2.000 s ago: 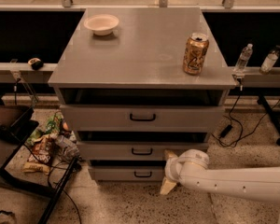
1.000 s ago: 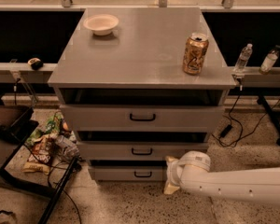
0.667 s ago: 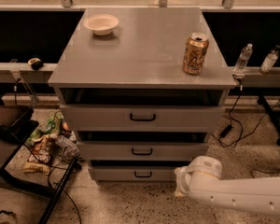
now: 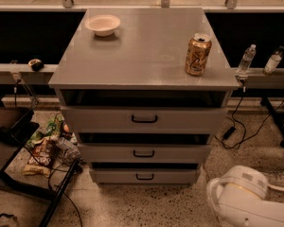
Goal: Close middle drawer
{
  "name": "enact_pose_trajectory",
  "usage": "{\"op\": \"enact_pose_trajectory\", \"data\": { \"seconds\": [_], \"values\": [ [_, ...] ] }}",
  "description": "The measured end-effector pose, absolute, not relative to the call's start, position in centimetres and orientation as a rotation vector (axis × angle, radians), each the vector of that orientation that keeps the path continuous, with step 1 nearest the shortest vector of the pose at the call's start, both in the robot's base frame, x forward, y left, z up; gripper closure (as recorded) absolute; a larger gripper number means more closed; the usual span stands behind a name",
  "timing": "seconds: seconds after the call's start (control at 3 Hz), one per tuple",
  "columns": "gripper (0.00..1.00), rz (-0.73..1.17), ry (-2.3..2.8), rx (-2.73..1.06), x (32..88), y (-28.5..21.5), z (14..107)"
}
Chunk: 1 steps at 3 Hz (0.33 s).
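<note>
gripper low at the frame corner, middle drawer under the front edge

the gripper (image 4: 236, 195) sits low on the floor side, below and beyond the front right corner of the tabletop (image 4: 142, 60); only a rounded, glossy white shell shows, cut off by the frame, and i cannot tell whether it is apart or together. it is well apart from the middle drawer (image 4: 180, 153)

that drawer lies below the tabletop's front edge, between the taller top drawer (image 4: 99, 119) and the lowest drawer (image 4: 113, 176). its flat grey metal front carries a small black loop handle (image 4: 144, 153) at centre. a dark strip above the front hides the inside, so how far out it stands is hard to judge

a pale round bowl (image 4: 102, 24) rests near the back left corner; a gold can (image 4: 198, 54) stands upright by the right edge, its print too blurred to read
</note>
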State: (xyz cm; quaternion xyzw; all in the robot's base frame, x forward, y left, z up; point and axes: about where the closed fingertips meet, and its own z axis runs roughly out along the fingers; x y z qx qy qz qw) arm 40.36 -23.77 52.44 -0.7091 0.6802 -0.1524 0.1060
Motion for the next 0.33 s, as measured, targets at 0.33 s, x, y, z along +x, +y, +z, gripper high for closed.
{"op": "enact_pose_trajectory", "data": {
  "seconds": [0.33],
  "values": [
    [1.00,-0.607,2.028,-2.000,40.11,-27.61,60.78]
  ]
}}
